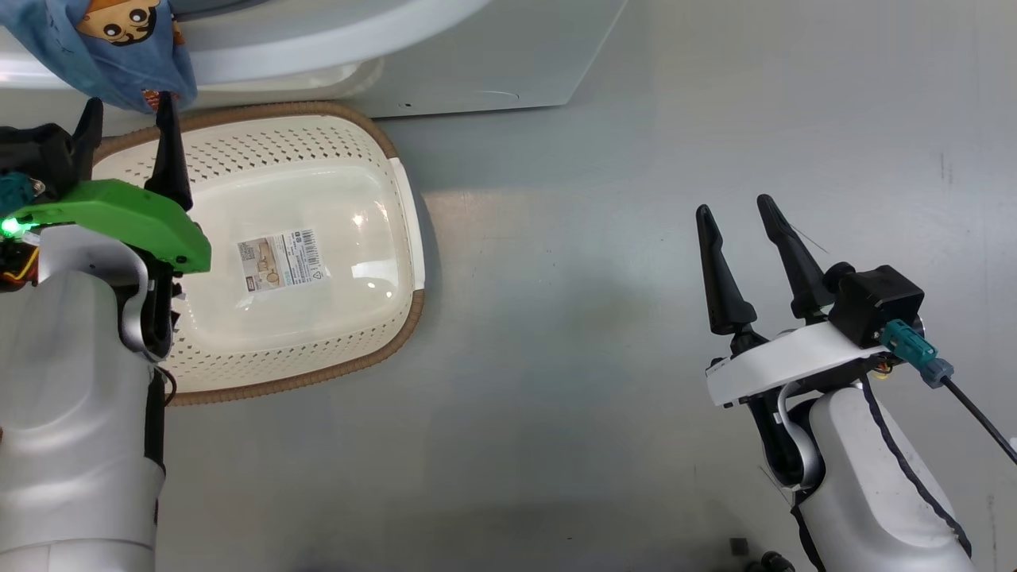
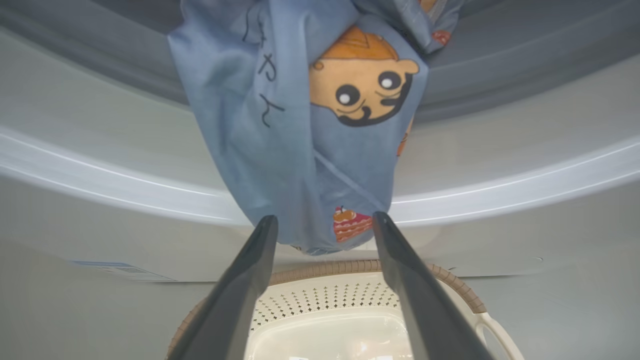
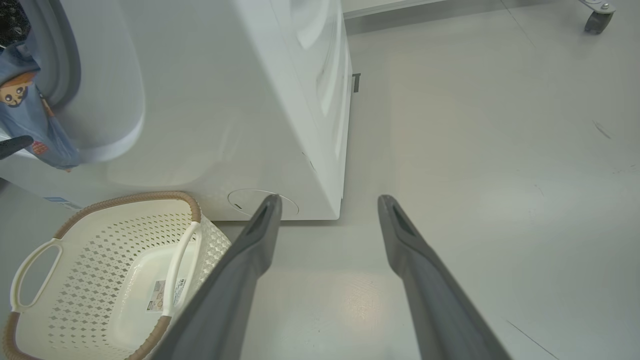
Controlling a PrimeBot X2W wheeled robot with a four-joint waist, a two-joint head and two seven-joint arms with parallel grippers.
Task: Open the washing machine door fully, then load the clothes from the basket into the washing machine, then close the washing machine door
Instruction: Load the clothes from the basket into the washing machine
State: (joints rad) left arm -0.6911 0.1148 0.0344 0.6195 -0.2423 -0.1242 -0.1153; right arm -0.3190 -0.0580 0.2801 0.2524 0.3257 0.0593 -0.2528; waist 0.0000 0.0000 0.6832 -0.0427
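Clothes (image 2: 300, 125) hang lengthwise down from washer (image 3: 225, 100) mouth above basket (image 1: 278, 135); my left gripper (image 2: 325, 218) points at hem, 2 fingers (image 2: 250, 280) spread wide; right gripper (image 1: 734, 205) wide too.

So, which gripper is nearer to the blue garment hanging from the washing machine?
The left gripper, with the green cover: its open fingers stand either side of the garment's lower end. The white-covered right gripper is open over the floor, far off.

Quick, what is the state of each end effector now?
Left end effector: open; the clothes hang by its tips, not gripped.
Right end effector: open, empty.
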